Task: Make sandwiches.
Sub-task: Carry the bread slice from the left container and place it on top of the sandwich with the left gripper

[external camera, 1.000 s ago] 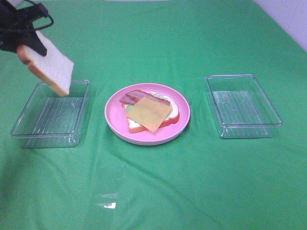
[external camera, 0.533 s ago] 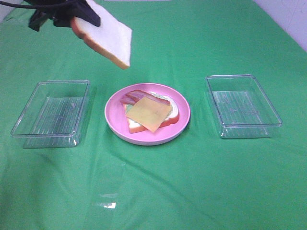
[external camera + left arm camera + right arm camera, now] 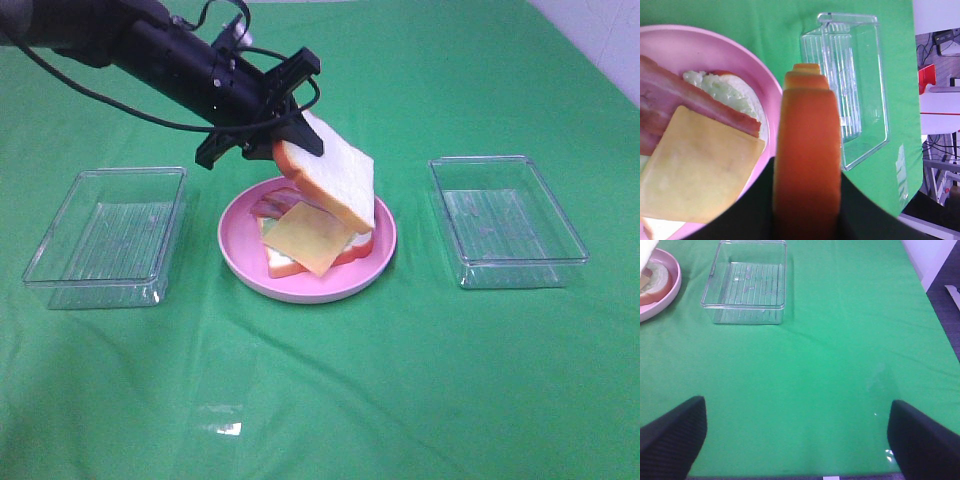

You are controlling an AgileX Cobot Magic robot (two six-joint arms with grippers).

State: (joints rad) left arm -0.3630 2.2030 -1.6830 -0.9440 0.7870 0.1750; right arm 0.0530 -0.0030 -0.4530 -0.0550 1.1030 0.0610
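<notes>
While the left arm (image 3: 150, 50) reaches in from the upper left of the exterior high view, stretched low and slanting down toward the middle of the bench (image 3: 320, 380), its left gripper (image 3: 285, 145) hangs just above the far rim of the round pink plate (image 3: 240, 250). That plate sits between two clear trays: the left tray (image 3: 105, 235) and the right tray (image 3: 505, 220), each with nothing visible inside it. On the plate lies the open sandwich (image 3: 312, 240): a white bread slice with orange-brown crust at the bottom, pale-green lettuce (image 3: 725, 90) showing at its edge, reddish bacon strips (image 3: 670, 95) across it, and a yellow cheese square (image 3: 308, 236) on top, turned cornerwise. The left gripper is clenched on one end of a second bread slice (image 3: 330, 175), which tilts downward over the far right part of the sandwich, its lower edge close above the cheese; whether it touches cannot be told. From the left wrist view the orange crust of that slice (image 3: 807, 155) fills the middle, pinched between the dark jaws. The right gripper (image 3: 795, 435) is off the exterior view; its own camera shows both fingers spread wide apart above bare green cloth, holding nothing, with the right tray well ahead of it.
</notes>
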